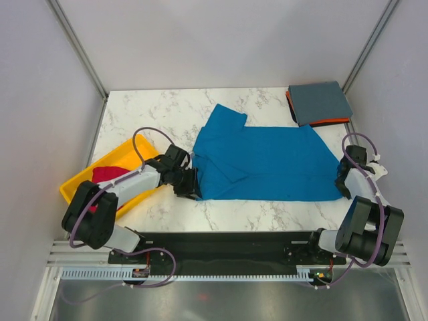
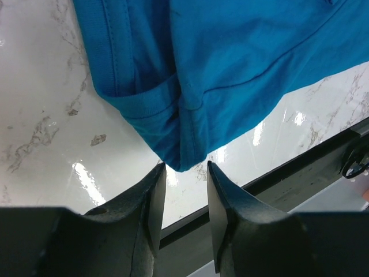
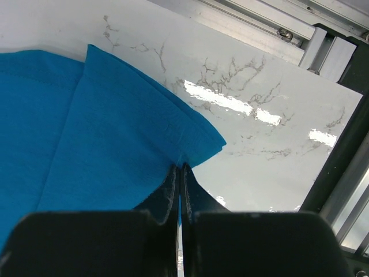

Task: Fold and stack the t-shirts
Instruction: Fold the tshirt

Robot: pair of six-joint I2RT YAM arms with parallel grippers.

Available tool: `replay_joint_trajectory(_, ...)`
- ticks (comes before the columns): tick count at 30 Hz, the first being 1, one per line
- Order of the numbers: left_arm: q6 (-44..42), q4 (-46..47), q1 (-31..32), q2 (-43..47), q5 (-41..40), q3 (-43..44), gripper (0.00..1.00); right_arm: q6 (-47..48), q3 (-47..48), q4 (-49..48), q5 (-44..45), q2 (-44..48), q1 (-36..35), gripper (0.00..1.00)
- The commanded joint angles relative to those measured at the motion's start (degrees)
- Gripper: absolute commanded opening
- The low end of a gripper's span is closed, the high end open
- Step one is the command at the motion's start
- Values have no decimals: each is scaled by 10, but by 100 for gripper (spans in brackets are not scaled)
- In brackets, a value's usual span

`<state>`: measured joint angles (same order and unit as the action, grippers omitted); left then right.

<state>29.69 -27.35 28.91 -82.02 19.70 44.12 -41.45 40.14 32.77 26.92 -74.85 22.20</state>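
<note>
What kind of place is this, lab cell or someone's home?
Most likely a lab robot cell: plain white wall panels in aluminium framing, a marble-pattern tabletop, and the left arm and right arm bolted along its near edge.

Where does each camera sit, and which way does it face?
Top external: above and behind, looking down on the table; left arm and right arm show whole.
Left wrist: on the left arm, facing a corner of the blue t-shirt beyond its parted left claw.
Right wrist: on the right arm, facing the shirt edge its shut right claw pinches.
Shared: all three show the blue t-shirt.
</note>
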Motion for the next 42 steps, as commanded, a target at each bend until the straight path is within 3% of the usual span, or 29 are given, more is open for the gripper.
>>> replay_joint_trajectory(1, 20, 33, 4, -16, 10, -4, 42, 8, 7, -18, 2, 0, 7, 0)
replay_joint_trajectory(5, 22, 33, 4, -36, -7, 1, 37, 10, 7, -19, -1, 3, 16, 0)
replay_joint_trajectory(6, 22, 30, 4, -39, -9, 4, 25, 10, 6, -20, -3, 3, 19, 0)
replay_joint_trajectory(9, 26, 0, 4, -39, -41, 17, 7, 16, 6, -18, -11, 1, 29, 0)
replay_joint_trajectory(11, 27, -23, 4, -34, -80, 24, 2, 19, 5, -18, -10, 5, 32, 0)
replay_joint_trajectory(16, 20, -95, 7, -31, -153, 48, 2, 21, 1, -20, -2, 19, 33, 0)
replay_joint_trajectory(22, 8, -103, 16, -22, -186, 62, 3, 37, -1, -26, -26, 19, 33, 0)
replay_joint_trajectory(30, 4, -136, 19, -25, -158, 88, 24, 44, -9, -22, -75, 32, 34, 0)
replay_joint_trajectory(32, 4, -149, 20, -10, -172, 99, 30, 45, -10, -12, -84, 41, 33, 8)
replay_joint_trajectory(33, -7, -159, 22, -6, -178, 116, 31, 44, -6, -4, -76, 47, 33, 24)
replay_joint_trajectory(36, -26, -183, 29, -15, -208, 182, 37, 37, 18, 26, -35, 58, 34, 35)
replay_joint_trajectory(42, -9, -137, 67, -64, -103, 243, 37, 19, 72, 53, -57, 69, 33, 37)
